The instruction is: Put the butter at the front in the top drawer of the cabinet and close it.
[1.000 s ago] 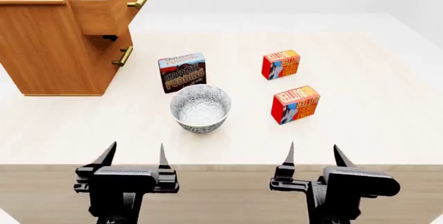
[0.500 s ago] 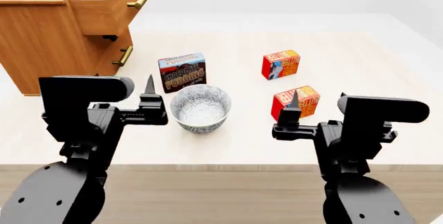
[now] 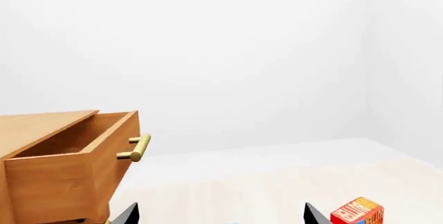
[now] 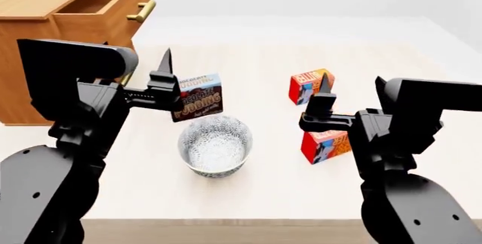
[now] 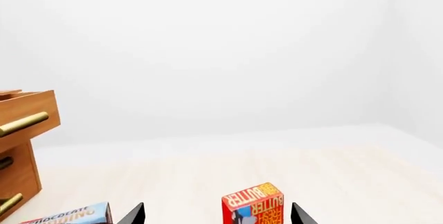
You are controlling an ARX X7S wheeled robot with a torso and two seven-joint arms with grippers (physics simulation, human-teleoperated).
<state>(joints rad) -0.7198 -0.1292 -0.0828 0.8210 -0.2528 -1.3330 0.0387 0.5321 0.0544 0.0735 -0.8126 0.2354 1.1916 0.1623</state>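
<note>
Two red-orange butter boxes stand on the table at the right. The front butter [image 4: 326, 146] is partly hidden behind my right gripper [image 4: 350, 94], which hangs open above it. The rear butter [image 4: 303, 85] stands farther back. One butter box [image 5: 254, 208] shows between the right fingertips; which of the two it is I cannot tell. The cabinet [image 4: 30, 57] stands at the far left with its top drawer [image 4: 98, 7] pulled open, also in the left wrist view as the top drawer [image 3: 69, 162]. My left gripper [image 4: 147, 66] is raised, open and holds nothing.
A patterned bowl [image 4: 214, 145] sits at the table's middle front. A chocolate pudding box [image 4: 197, 97] stands behind it, partly covered by my left gripper. The brass drawer handle [image 4: 140, 10] juts toward the table. Lower drawers sit under the open one.
Both arms have risen from the table's front edge to over the table, still open. The head view has moved, so the objects sit lower in it.
</note>
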